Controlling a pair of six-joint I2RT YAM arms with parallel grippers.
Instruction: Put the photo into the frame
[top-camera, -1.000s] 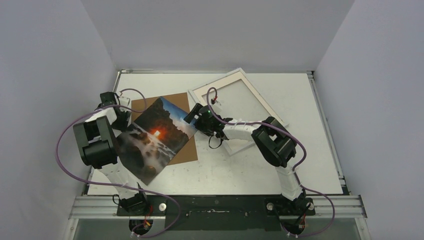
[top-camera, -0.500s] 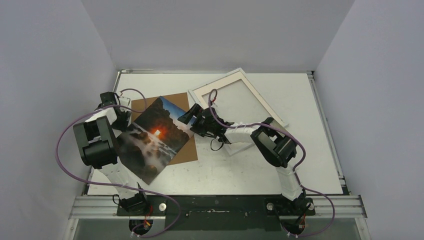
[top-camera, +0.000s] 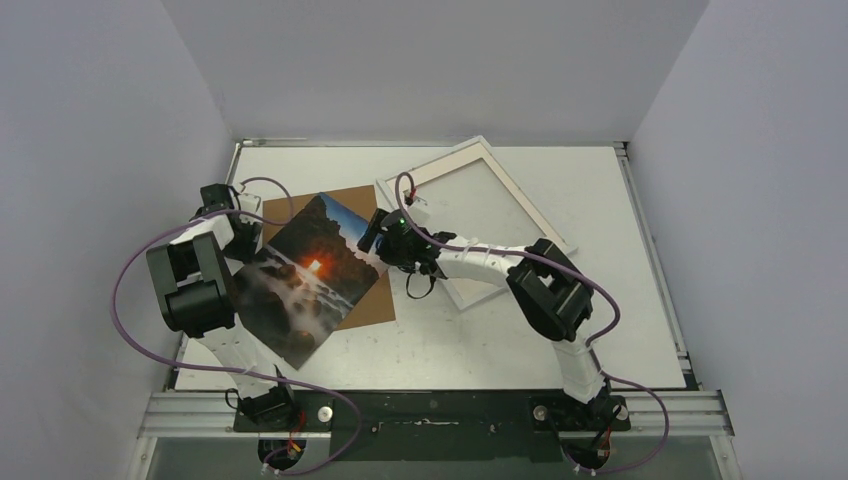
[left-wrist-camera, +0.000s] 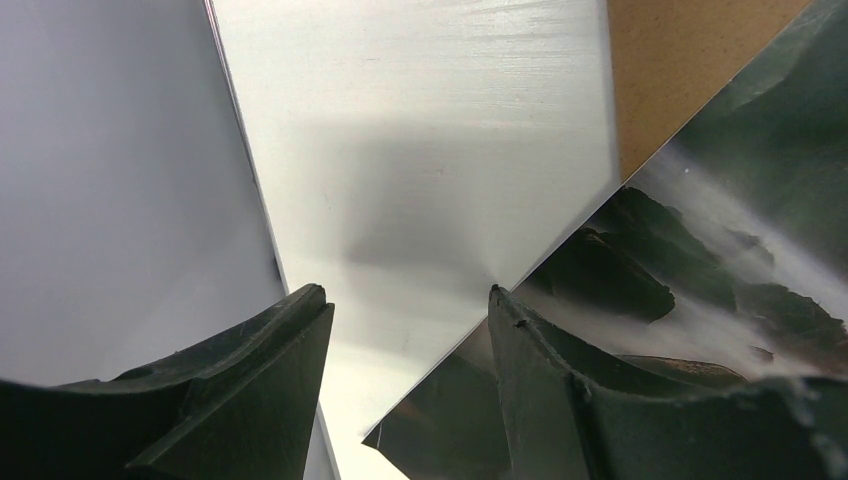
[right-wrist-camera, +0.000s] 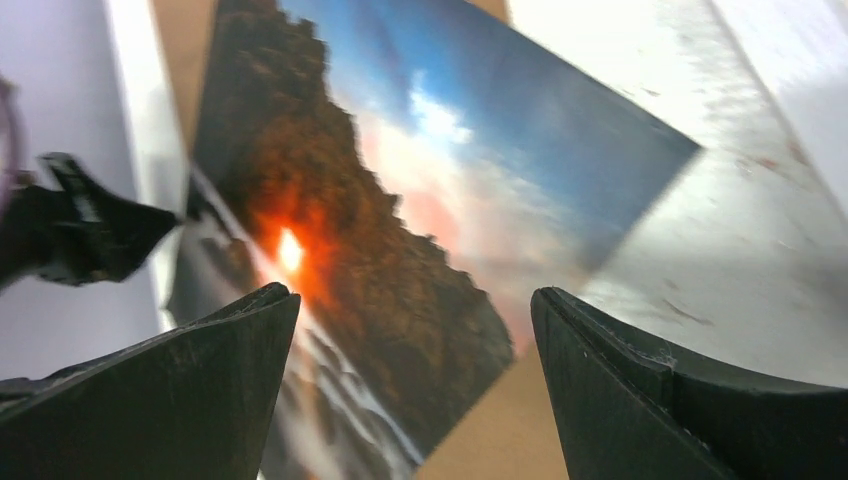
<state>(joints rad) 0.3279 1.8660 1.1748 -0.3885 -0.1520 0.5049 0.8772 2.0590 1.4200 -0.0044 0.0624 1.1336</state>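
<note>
Right now the right fingers (right-wrist-camera: 620, 400) are standing wide apart, holding nothing, and hovering by the blue-sky corner of the photo (top-camera: 310, 280), near the centre of the overhead view. The left fingers (left-wrist-camera: 545, 400) are also standing apart, at the left of that view. The photo's dark rocky edge is running against and under one of them, and bare bench (top-camera: 450, 345) is showing in the gap, so nothing is looking clamped.

The photo is lying picture-side up, turned like a diamond, partly over a brown board (top-camera: 350, 196) at centre left. The frame (top-camera: 431, 163) is lying flat at upper centre right, apart from the photo, with the right arm crossing its near corner.

The step in hand is looking like the pick-up of the photo. Next, the right fingers would need to pinch that thin corner without creasing it, then carry the print rightward and square it with the frame.
</note>
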